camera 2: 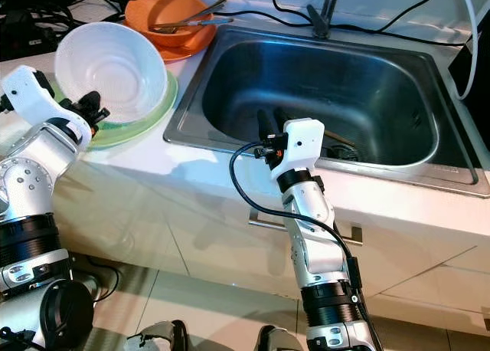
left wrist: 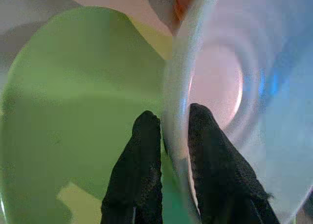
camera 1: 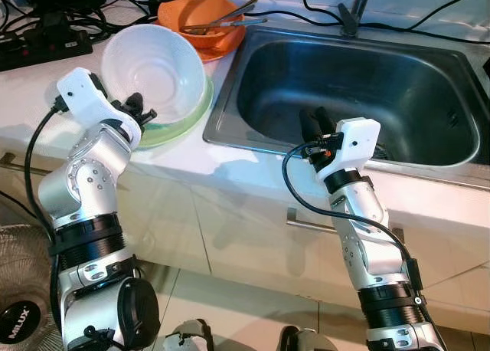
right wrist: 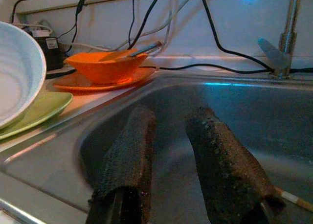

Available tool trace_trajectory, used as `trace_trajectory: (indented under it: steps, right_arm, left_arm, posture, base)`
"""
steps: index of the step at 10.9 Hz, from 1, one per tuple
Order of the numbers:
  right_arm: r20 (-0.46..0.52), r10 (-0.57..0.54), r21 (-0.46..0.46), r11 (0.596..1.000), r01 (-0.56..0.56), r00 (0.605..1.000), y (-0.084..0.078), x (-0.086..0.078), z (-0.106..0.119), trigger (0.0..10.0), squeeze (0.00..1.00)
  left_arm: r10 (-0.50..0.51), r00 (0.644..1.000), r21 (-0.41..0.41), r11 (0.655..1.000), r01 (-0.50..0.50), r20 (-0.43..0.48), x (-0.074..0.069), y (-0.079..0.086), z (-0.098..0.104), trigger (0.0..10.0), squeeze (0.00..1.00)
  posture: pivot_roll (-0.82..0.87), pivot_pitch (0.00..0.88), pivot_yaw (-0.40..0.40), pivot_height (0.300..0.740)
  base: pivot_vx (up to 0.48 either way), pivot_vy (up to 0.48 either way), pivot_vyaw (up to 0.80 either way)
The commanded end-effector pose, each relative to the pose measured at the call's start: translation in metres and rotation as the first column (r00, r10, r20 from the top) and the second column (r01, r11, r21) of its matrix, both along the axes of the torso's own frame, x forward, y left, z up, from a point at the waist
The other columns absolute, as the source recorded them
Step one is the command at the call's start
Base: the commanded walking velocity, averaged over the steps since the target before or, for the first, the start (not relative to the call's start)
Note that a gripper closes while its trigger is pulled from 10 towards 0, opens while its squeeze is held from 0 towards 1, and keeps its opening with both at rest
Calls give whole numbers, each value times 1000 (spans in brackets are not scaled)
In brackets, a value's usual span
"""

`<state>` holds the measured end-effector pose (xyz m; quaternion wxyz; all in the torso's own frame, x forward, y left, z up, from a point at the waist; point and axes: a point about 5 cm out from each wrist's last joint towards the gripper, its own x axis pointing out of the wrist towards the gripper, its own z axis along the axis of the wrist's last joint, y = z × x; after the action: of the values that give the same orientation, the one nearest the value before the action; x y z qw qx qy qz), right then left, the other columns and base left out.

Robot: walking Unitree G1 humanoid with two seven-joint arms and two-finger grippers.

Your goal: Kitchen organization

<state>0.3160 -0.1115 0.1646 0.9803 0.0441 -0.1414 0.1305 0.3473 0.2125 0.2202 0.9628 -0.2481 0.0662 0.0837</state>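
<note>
Left gripper (left wrist: 168,131) pinching the rim of the white bowl (camera 1: 153,71), tilted up over the green plate (camera 1: 180,121).
The plate sits on the counter (camera 1: 31,90) just beside the sink's (camera 1: 360,90) left edge; an orange bowl (camera 1: 203,21) with utensils stands at the counter's back edge. Right gripper (right wrist: 176,150), fingers spread and empty, hangs over the sink's front edge.

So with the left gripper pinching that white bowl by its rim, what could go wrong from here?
The left gripper holds the white bowl only by a thin edge, tilted over the green plate; it may slip or swing out and knock the plate. The orange bowl with utensils sits close behind, so a wide lift could clip it. The right gripper hangs open over the sink, possibly in the bowl's path.
</note>
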Motion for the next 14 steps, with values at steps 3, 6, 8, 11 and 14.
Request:
trace_trajectory:
  steps: [3,6,8,11,14]
  right_arm:
    - [-11,5,-8,1000,-5,1000,2,2,-1,10000,0]
    - [-13,8,-7,1000,-8,1000,3,3,-1,10000,0]
    - [-11,9,-3,1000,-9,1000,5,4,-1,10000,0]
    - [-6,8,31,999,-7,1000,6,6,3,10000,0]
    - [34,27,95,995,-30,999,8,13,23,10000,1000]
  left_arm:
    - [7,1000,8,1000,-7,-14,-1,0,-1,0,0]
    - [35,998,-1,999,-35,61,1,2,8,0,0]
    - [29,990,-45,999,-23,139,3,2,12,0,0]
    - [-81,934,53,996,66,349,3,-16,36,4431,0]
    - [-223,901,125,974,189,372,4,-58,26,10000,0]
  posture:
    - [95,104,10,740]
    - [96,93,9,740]
    - [94,83,9,740]
    - [97,72,10,740]
    - [88,71,13,740]
  base:
    - [0,0,0]
    - [0,0,0]
    - [0,0,0]
    - [0,0,0]
    - [0,0,0]
